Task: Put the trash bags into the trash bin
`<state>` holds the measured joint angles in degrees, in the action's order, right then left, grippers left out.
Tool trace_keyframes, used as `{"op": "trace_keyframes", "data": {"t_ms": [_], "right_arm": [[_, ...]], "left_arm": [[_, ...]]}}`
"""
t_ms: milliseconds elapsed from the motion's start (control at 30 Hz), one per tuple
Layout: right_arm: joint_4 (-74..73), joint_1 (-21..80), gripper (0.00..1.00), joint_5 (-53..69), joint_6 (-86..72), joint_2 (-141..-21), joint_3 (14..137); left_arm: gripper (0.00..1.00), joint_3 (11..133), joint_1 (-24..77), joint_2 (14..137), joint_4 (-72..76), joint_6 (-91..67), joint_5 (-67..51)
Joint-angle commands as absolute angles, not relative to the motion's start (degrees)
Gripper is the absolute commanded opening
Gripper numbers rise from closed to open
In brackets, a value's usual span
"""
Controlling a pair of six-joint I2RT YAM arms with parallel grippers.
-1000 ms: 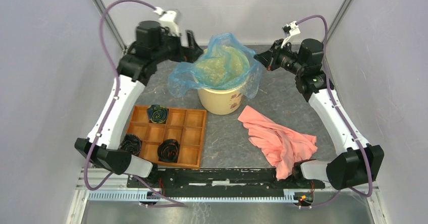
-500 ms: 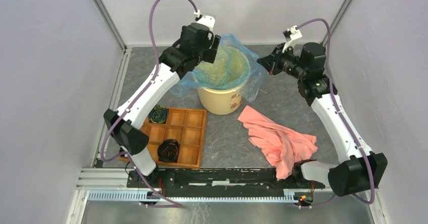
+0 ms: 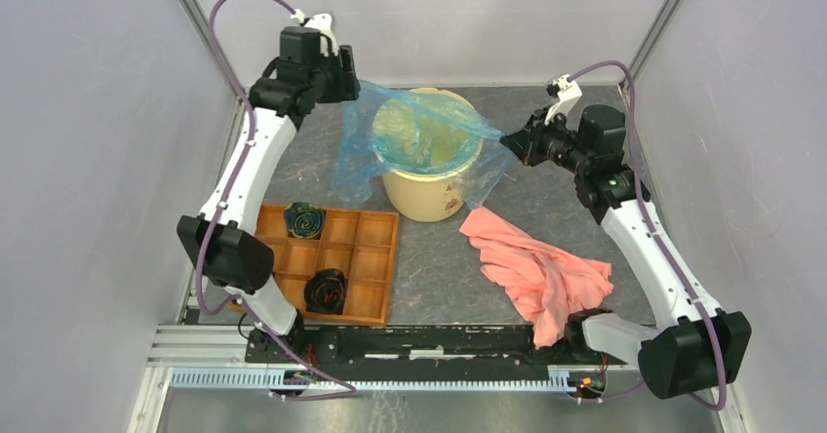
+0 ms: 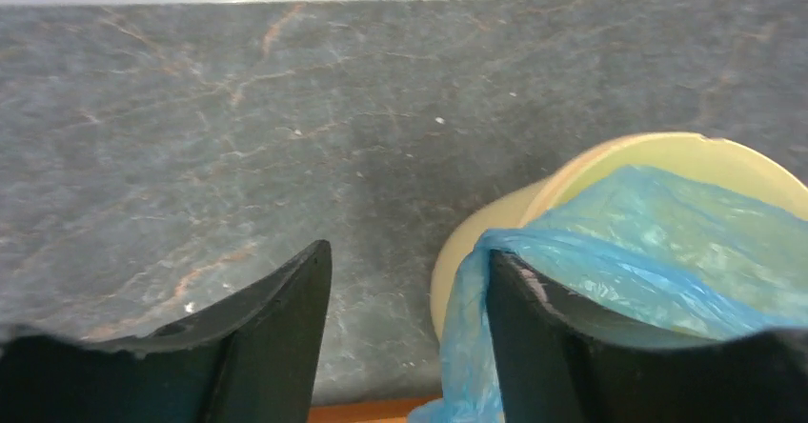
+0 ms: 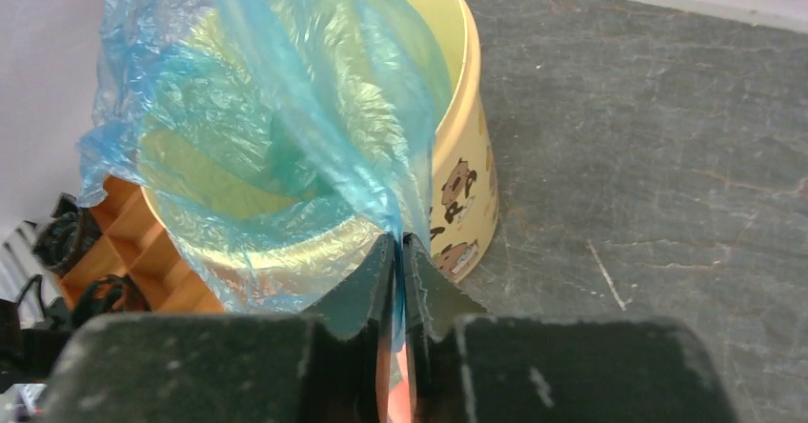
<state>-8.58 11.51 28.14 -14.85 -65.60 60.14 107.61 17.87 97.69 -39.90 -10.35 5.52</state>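
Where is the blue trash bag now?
In the top view, the trash bag drapes over the trash bin at the far middle, pinched by the right gripper.

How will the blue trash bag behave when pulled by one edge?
Probably floppy: the trash bag sags in crinkled folds over the trash bin. Likely very light, hanging from an edge pinched in the right gripper. The translucent film may tear easily.

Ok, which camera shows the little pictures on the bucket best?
Right wrist view: the pictures on the trash bin look big and clear. The top view shows them tiny; the left wrist view only the rim.
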Motion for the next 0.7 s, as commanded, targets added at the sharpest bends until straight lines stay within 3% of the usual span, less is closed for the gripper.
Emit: {"op": "trace_keyframes", "data": {"t_ms": [0, 167, 300, 367, 533, 667], "right_arm": [[-7.89, 11.74, 0.17, 26.21, -12.26, -64.79, 61.58], [-10.62, 13.72, 0.45, 23.9, -5.28, -66.78, 67.96], [-13.55, 21.9, 0.75, 14.32, 8.11, -69.13, 74.31], [-15.88, 27.0, 0.84, 7.48, 14.75, -70.89, 77.42], [-17.59, 32.73, 0.9, 0.37, 27.21, -77.61, 83.74], [-17.32, 34.09, 0.9, -1.94, 29.78, -84.94, 90.48]], "left_arm": [[0.74, 103.74, 16.61, 90.0, -34.14, -17.78, -16.88], [0.94, 100.25, 16.61, 85.1, -32.27, -17.22, -18.15], [0.97, 97.44, 16.61, 82.33, -34.07, -15.93, -13.79], [0.98, 94.64, 16.61, 80.27, -34.17, -15.28, -11.11], [0.97, 90.12, 16.19, 78.52, -37.39, -15.11, -3.01], [0.94, 84.91, 13.06, 76.48, -34.19, -17.53, -7.93]]}}
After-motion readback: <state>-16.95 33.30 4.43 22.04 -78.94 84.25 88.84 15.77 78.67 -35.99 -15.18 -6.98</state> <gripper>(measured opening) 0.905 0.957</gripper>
